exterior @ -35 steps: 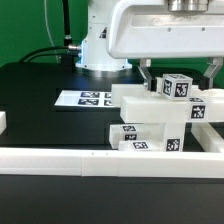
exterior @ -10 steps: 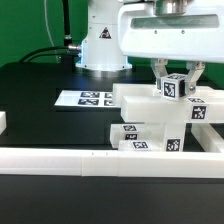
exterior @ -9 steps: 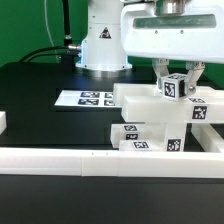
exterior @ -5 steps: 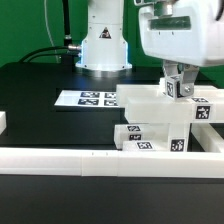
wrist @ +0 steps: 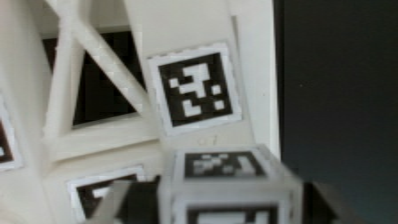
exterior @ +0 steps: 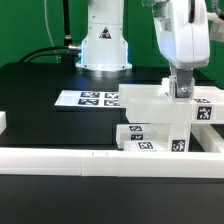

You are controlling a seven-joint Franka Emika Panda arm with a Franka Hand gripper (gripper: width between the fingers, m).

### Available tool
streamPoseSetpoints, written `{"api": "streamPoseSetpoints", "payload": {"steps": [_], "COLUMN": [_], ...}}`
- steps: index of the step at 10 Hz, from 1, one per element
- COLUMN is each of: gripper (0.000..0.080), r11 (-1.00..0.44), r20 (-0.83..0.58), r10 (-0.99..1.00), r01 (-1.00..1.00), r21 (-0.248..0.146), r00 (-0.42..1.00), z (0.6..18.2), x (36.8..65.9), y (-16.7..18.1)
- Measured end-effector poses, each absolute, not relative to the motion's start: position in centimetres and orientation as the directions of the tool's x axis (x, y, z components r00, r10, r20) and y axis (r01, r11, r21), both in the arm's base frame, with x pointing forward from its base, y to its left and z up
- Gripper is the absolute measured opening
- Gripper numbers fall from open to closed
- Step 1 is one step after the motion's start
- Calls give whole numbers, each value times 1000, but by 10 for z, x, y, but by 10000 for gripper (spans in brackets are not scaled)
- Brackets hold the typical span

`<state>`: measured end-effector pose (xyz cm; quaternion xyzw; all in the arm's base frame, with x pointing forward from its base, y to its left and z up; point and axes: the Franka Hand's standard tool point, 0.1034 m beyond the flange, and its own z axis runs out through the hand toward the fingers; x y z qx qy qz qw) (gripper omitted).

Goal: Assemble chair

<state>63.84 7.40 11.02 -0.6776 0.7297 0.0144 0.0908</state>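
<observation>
Gripper (exterior: 182,87) narrow, opening around a small tagged cube on top of the chair (exterior: 148,112). The chair sits at the exterior view's right, just behind the rail (exterior: 80,160), apparently touching it. Risks as I judge them: the cube cross-threads or tilts if the wrist is off-axis. The grip could slip on the tagged cube, since the hold would be shallow. Torque could drag the whole chair if the rail doesn't brace it. The X frame (wrist: 98,95) is close beside the cube, so fingers may clip it. Marker board (exterior: 88,98) and base (exterior: 102,45) are well apart, not in the way.
</observation>
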Motion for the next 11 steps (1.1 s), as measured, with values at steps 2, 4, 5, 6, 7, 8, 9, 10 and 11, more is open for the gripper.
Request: {"api": "streamPoseSetpoints", "payload": {"steps": [2, 4, 5, 6, 7, 8, 9, 10, 11], "gripper": [600, 634, 647, 649, 649, 649, 649, 649, 649], "r11": [45, -112, -202, -279, -347, -389, -477, -572, -664], "r20": [-150, -129, -115, -101, -89, -81, -63, -40, -28], "r10": [-988, -983, -969, -949, -927, -910, -867, -810, -740], "r01": [-993, -983, -967, -946, -922, -905, -860, -803, -736], "r21": [-107, -144, -155, -164, -171, -174, -181, -167, -132], "r00": [-29, 130, 220, 297, 365, 407, 494, 586, 672], "z": [110, 110, 110, 110, 110, 110, 110, 109, 109], "x": [638, 640, 640, 640, 640, 640, 640, 638, 636], "y": [75, 80, 80, 79, 79, 79, 79, 80, 81]}}
